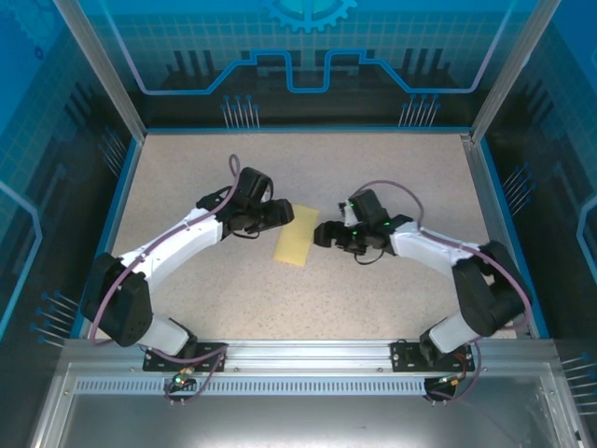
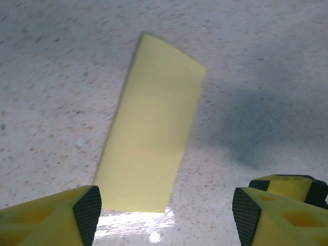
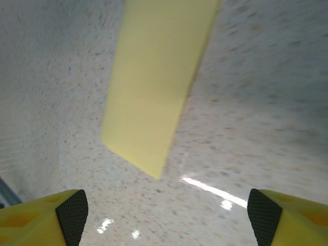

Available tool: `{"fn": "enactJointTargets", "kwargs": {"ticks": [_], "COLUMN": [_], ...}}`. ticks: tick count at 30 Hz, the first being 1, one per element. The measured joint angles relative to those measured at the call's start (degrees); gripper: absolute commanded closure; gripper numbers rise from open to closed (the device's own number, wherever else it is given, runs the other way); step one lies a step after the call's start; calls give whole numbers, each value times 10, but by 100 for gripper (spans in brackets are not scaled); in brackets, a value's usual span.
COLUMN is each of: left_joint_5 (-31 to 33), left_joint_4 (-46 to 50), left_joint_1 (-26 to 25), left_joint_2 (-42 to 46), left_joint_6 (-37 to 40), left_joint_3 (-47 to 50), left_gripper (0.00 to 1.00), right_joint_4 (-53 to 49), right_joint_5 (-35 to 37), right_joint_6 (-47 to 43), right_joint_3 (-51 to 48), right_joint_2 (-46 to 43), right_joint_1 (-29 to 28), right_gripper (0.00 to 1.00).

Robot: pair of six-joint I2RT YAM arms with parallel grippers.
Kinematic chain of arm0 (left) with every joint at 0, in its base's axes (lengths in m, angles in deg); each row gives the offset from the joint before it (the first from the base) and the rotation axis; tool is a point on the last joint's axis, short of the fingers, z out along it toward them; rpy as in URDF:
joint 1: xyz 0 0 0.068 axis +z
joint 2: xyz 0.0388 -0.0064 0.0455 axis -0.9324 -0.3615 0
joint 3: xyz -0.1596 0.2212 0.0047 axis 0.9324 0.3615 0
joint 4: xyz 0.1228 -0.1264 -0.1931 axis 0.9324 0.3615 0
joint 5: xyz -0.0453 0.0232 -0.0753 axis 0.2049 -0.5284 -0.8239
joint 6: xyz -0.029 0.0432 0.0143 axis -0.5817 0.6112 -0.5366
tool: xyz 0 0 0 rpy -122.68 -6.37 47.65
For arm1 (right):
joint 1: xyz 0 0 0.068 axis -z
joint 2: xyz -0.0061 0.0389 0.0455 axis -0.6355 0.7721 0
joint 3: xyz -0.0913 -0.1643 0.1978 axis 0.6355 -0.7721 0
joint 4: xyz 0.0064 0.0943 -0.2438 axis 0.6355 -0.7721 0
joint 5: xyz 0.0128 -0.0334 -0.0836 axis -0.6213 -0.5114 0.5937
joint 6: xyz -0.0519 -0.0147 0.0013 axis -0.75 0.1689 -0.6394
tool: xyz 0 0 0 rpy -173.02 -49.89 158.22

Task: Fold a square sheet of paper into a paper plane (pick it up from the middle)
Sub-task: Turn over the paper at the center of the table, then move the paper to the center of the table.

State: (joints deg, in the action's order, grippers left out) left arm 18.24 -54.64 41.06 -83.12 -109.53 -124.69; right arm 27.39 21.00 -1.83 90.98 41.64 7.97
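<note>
The pale yellow sheet of paper (image 1: pixel 294 235) lies flat on the speckled table as a narrow rectangle, about twice as long as it is wide. My left gripper (image 1: pixel 283 214) hovers just left of its far end, jaws open, nothing between the yellow fingers. In the left wrist view the paper (image 2: pixel 154 128) stretches away from the open left gripper (image 2: pixel 166 216), its near edge just ahead of the left fingertip (image 2: pixel 88 212). My right gripper (image 1: pixel 323 233) stands open just right of the paper. In the right wrist view the paper (image 3: pixel 154 87) lies ahead of the open right gripper (image 3: pixel 168 218), untouched.
The beige speckled table (image 1: pixel 392 177) has a raised blue rim (image 1: pixel 303 130) on the far and side edges. Slanted metal frame posts (image 1: pixel 101 65) rise at the back corners. A metal rail (image 1: pixel 308 353) with both arm bases runs along the near edge.
</note>
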Motion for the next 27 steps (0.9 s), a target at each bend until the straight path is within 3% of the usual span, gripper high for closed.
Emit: {"fn": "enactJointTargets", "kwargs": {"ticks": [6,9,12,21,27], "left_joint_5": [-35,-53,-76,-119,-156], "left_joint_4": [-31,-45,-61,-94,-126], "left_joint_1": [35,39,39,39,40], "left_joint_2": [14,-1,-42,-185,-228], "left_joint_6": [-35,-42,-38,1,4], "left_joint_3": [63,65,62,-15,-35], "left_gripper": [32,45,57,63,64], "right_joint_4": [18,17,17,11,6], "right_joint_5": [12,33,45,59,65], "right_joint_6": [62,86,96,96,90], "right_joint_3": [36,45,45,47,46], "right_joint_2": [67,75,76,77,77], "right_joint_1": [-35,-45,-46,-46,-46], "right_gripper": [23,27,37,40,40]}}
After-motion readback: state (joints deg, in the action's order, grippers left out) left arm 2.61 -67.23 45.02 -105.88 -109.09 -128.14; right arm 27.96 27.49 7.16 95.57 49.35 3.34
